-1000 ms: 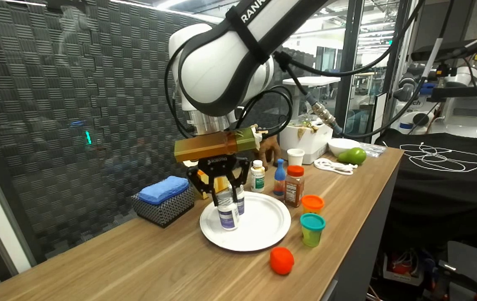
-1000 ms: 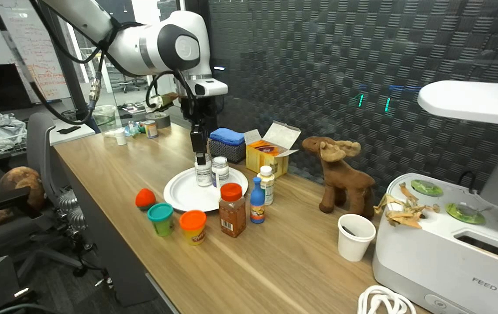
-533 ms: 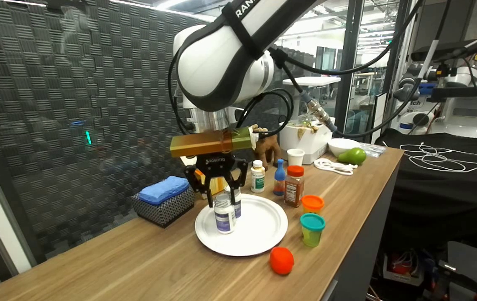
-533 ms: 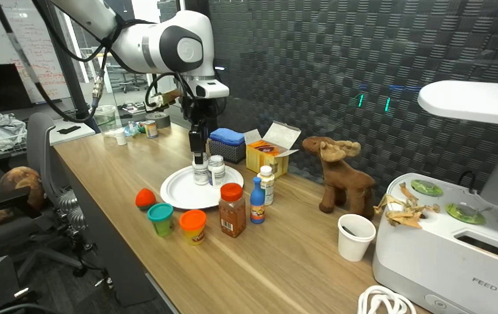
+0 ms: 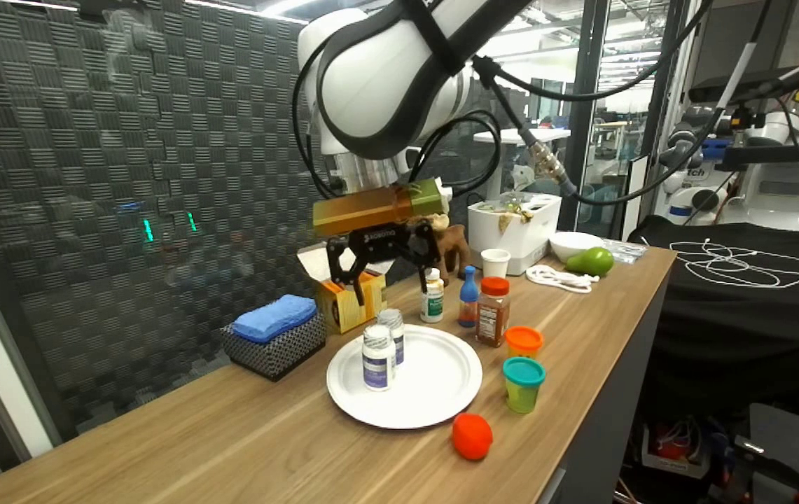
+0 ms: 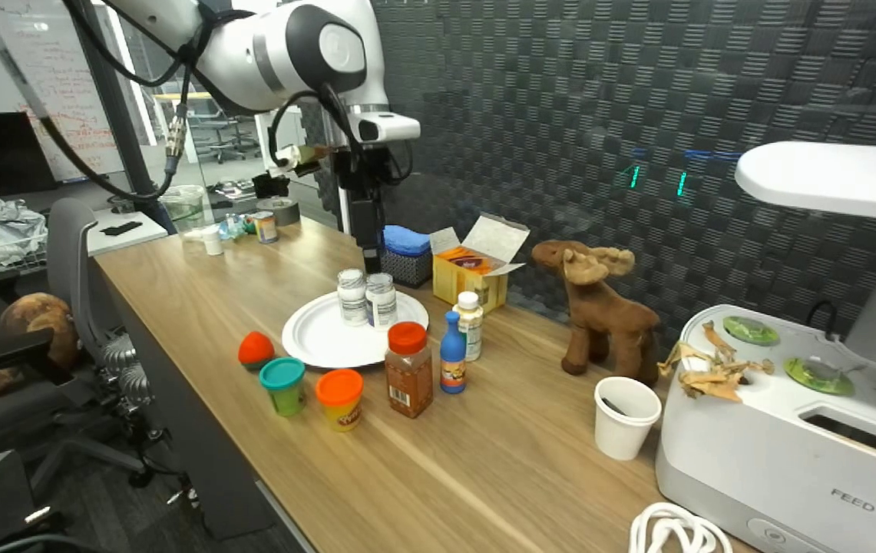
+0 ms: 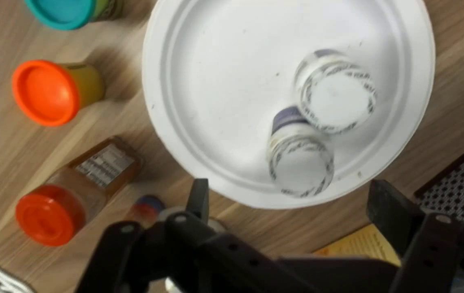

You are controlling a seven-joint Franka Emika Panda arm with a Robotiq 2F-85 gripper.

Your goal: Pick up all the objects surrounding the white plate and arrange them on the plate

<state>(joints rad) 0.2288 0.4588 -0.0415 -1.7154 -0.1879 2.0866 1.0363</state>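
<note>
On the white plate two white pill bottles stand upright, side by side. My gripper hangs above the plate's far rim with its jaws wide apart; the wrist view shows nothing between its fingers. Around the plate on the table are the orange-red ball, the teal-lidded cup, the orange-lidded cup, the red-capped spice jar, a blue bottle and a white bottle with a green label. In the wrist view the ball is out of sight.
Behind the plate stand an open yellow box and a dark basket with a blue cloth on top. A brown moose figure, a white paper cup and a white planter line the wall side. A white cable lies nearby.
The gripper has opened, let go of a pill bottle and risen off it, drawing back toward the wall. Before that, plate and bottles slid slightly together.
</note>
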